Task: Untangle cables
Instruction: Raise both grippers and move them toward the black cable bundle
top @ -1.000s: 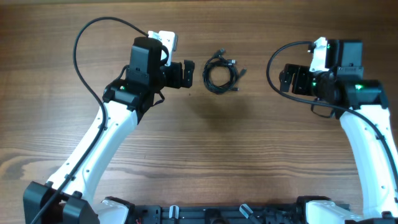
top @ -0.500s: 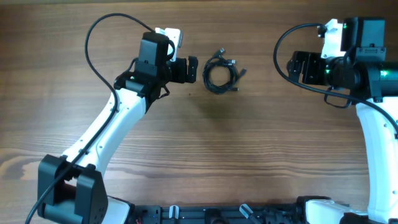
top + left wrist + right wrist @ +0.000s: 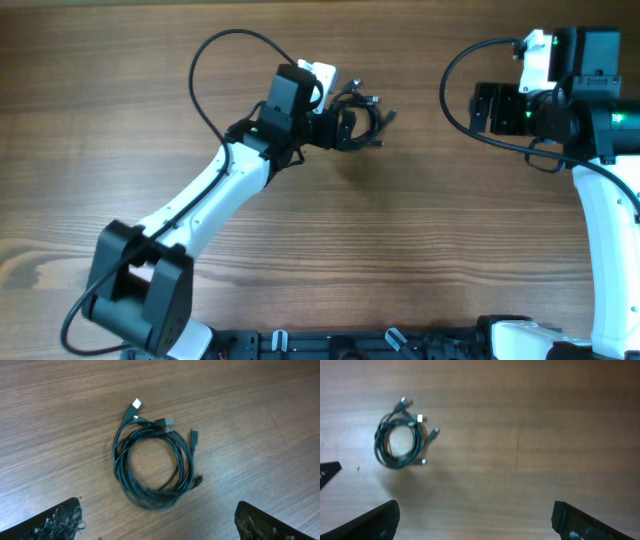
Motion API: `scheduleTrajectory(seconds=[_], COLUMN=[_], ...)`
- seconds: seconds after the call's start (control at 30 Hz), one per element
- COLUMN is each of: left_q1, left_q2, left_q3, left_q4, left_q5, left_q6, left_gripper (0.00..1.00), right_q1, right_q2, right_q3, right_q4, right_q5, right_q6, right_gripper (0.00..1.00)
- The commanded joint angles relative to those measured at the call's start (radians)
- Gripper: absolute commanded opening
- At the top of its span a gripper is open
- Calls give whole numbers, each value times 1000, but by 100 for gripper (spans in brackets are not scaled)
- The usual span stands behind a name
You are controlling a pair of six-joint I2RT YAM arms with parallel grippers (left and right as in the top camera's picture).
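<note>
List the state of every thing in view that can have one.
cables: coiled together in one loop, lying flat on the table, not gripped.
left gripper: jaws open wide, at the edge of the coil, holding nothing.
right gripper: jaws open, empty, far off to the side of the cables.

No legible text, label, brand, number or sign anywhere in the three views.
</note>
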Motion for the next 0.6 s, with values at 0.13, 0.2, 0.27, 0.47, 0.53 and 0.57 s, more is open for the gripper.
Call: scheduleTrajectory(seconds=[0.13,0.2,0.27,0.47,0.53,0.57], left_q1=[-5,-4,-3,-1,-1,0], left_q2=[181,201,212,285,309,321], left_q3=[74,76,79,79,79,79], left_q4=[42,59,54,79,82,92], left_q5=[78,77,73,47,46,23], left_q6=[26,35,58,98,125,125], left_gripper=[100,100,100,100,97,97], right_q1=[-4,-4,-4,-5,-5,-4], right_q2=[74,101,126,145,145,145], right_q3=[13,13,12,12,12,12], right_q4=[142,159,200,219,216,217], right_q5=[11,14,-21,-80,-80,-80], right_q6=[-79,-81,-119,-211,-208,-208], right_gripper=[100,100,100,100,100,100])
